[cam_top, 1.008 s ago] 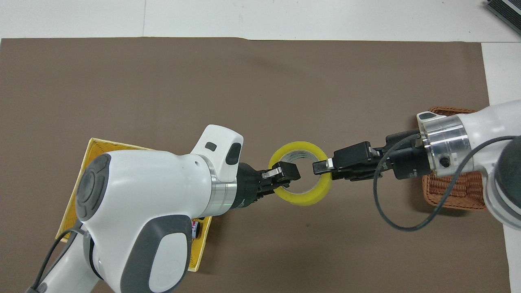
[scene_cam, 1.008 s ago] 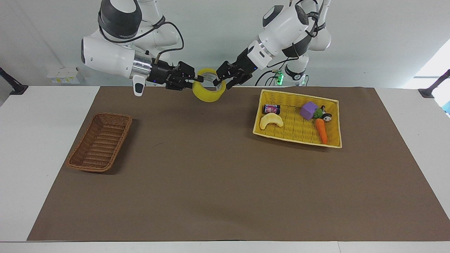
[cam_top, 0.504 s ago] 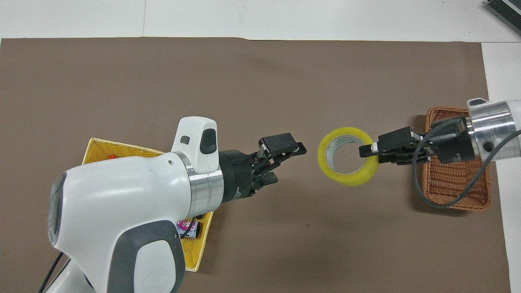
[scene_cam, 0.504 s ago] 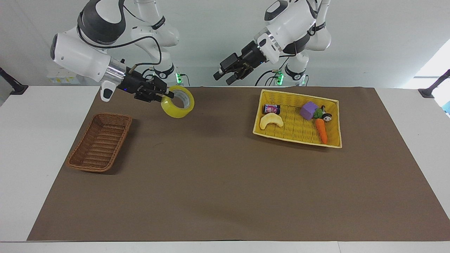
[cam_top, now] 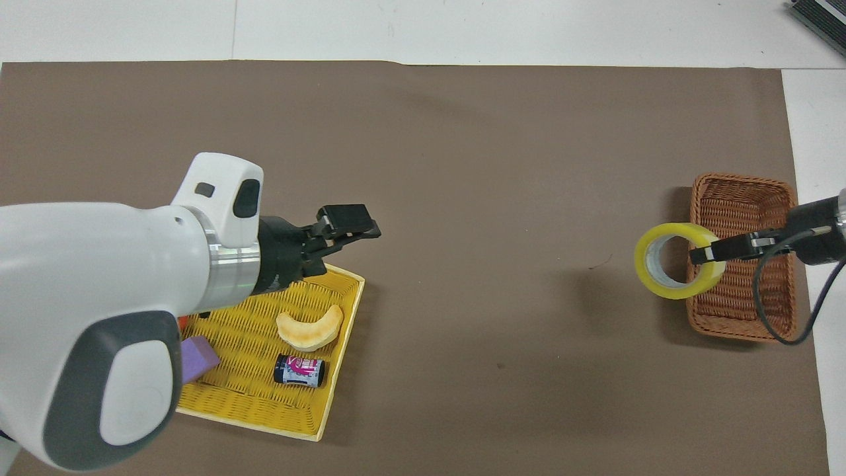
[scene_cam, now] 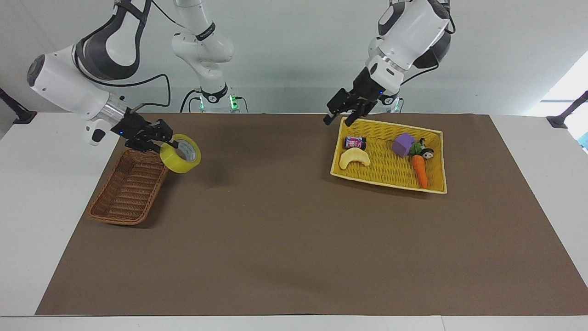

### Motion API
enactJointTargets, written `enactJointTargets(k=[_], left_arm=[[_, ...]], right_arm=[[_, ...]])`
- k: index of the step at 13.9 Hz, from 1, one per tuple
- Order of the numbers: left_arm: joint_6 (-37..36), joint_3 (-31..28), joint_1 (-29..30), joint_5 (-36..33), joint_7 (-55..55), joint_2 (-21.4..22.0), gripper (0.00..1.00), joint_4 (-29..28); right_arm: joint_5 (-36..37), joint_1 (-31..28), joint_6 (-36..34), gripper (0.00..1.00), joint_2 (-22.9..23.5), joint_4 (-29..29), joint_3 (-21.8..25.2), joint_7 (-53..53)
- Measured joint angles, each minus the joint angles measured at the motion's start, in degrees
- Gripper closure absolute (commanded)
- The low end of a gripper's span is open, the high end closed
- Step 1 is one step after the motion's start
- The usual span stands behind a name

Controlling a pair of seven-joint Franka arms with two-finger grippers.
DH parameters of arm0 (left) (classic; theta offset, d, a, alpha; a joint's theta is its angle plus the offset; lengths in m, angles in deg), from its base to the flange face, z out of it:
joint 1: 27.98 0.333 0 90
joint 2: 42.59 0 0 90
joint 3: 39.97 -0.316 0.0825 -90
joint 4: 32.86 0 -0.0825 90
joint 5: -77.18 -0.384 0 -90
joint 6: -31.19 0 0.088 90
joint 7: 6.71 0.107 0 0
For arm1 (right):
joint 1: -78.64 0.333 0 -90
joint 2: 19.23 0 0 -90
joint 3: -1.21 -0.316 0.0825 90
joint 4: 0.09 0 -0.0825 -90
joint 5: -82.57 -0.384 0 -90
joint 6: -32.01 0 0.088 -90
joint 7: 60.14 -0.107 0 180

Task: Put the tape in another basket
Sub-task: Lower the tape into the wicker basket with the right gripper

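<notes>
While the right pincer point(scene_cam: 168, 145) pinches the tape point(scene_cam: 182, 153) by its stiff wall, over the basket's point(scene_cam: 128, 193) one-o'clock rim, the roll looks light; the left pincer point(scene_cam: 336, 115) hangs open, empty.

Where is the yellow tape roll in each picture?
Facing view: the tape hangs from the right gripper at the brown wicker basket's edge, middle left of the picture.
Overhead view: the tape is at the right, at the basket's edge.
Shared landmark: the brown wicker basket.
</notes>
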Motion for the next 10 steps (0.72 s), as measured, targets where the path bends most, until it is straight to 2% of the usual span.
enactJointTargets(k=[3, 6, 10], left_arm=[[-2.8, -0.2, 6.6, -4.9, 10.5, -0.1, 0.00, 0.0], [-8.1, -0.3, 8.5, -19.4, 15.5, -0.2, 0.00, 0.7], [-16.8, -0.4, 14.1, -25.2, 25.1, -1.2, 0.00, 6.1]], right_arm=[[0.1, -4.4, -0.3, 1.00, 1.0, -0.2, 0.0, 2.1], [0.1, -8.9, -0.9, 1.00, 2.6, -0.4, 0.0, 7.3], [0.0, -11.9, -1.0, 1.00, 7.3, -3.3, 0.0, 12.7]])
